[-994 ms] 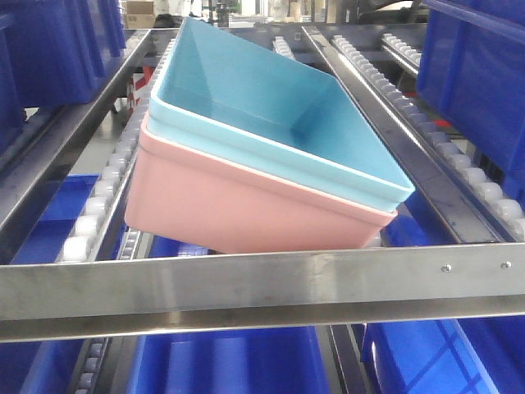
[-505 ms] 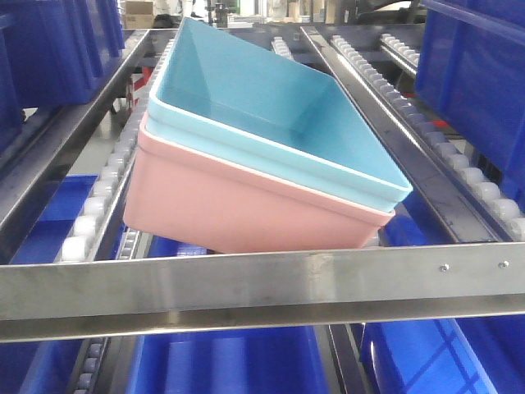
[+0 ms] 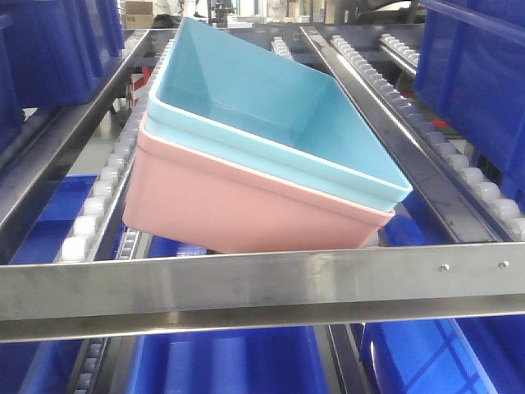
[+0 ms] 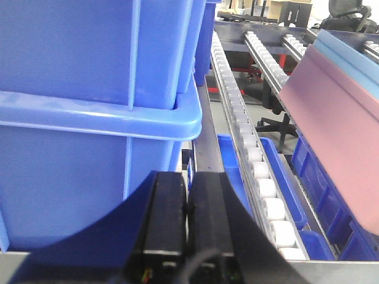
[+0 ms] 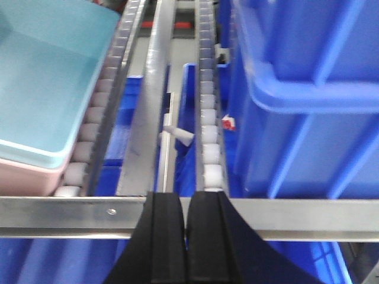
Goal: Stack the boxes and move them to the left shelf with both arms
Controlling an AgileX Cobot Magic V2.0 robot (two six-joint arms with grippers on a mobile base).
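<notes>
The turquoise bin (image 3: 271, 115) is nested inside the salmon pink bin (image 3: 238, 209). The stack rests skewed and tilted on the roller lane (image 3: 102, 189), just behind the steel front crossbar (image 3: 262, 283). My left gripper (image 4: 189, 180) is shut and empty, left of the lane; the pink bin's wall (image 4: 337, 112) lies to its right, apart. My right gripper (image 5: 186, 198) is shut and empty over the crossbar (image 5: 71, 216), right of the stack; the turquoise bin (image 5: 41, 77) and pink rim (image 5: 23, 171) show at its left. Neither gripper shows in the front view.
Dark blue crates stand on both neighbouring lanes (image 3: 476, 82) (image 3: 49, 49), close beside each gripper (image 4: 89, 89) (image 5: 308, 89). More blue crates sit on the lower level (image 3: 230, 361). Roller rails (image 5: 210, 118) and steel dividers (image 5: 151, 106) run away from me.
The stacked bins stayed still.
</notes>
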